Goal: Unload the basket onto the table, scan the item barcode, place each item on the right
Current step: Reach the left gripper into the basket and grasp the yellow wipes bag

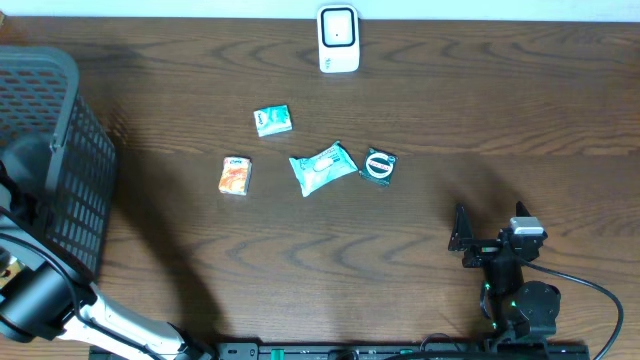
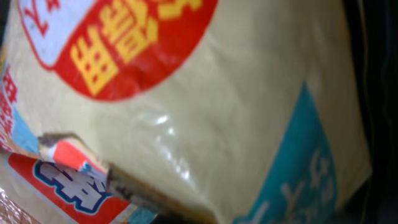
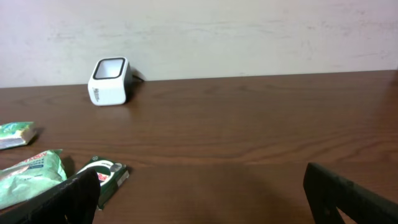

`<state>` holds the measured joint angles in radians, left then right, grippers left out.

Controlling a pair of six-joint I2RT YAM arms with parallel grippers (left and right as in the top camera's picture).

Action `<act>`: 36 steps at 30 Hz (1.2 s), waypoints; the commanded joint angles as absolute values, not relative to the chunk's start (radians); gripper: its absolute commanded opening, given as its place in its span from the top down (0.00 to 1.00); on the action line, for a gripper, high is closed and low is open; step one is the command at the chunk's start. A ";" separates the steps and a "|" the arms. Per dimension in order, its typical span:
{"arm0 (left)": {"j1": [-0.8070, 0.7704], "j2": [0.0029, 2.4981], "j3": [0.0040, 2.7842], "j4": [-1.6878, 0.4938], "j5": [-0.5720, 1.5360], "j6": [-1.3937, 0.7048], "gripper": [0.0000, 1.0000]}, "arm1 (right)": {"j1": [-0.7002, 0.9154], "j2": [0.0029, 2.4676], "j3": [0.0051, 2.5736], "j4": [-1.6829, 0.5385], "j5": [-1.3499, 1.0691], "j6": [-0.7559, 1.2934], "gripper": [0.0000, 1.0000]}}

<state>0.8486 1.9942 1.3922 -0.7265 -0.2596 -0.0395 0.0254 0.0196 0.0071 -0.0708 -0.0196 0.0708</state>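
A cream packet with red, yellow and blue print fills the left wrist view at very close range. Its creased lower edge bunches at the bottom of that view, where my left gripper is shut on it; the fingers themselves are hidden. In the overhead view the left arm reaches into the black basket. The white barcode scanner stands at the far edge of the table. My right gripper is raised above the table at the front right, open, with nothing between its fingers.
Four small packets lie mid-table: a teal one, an orange one, a pale green wipes pack and a dark green one, which is just beyond my right gripper's left finger.
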 commanded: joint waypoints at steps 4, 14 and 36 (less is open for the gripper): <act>0.853 1.843 1.367 -0.751 -0.173 -0.035 0.93 | 0.021 0.020 0.006 -0.075 -0.022 0.062 0.01; 0.851 1.332 1.367 -0.596 -0.113 -0.175 0.93 | 0.021 0.020 0.006 -0.075 -0.022 0.062 0.01; 0.854 1.667 1.357 -0.747 -0.097 0.229 0.46 | 0.021 0.020 0.006 -0.075 -0.022 0.062 0.01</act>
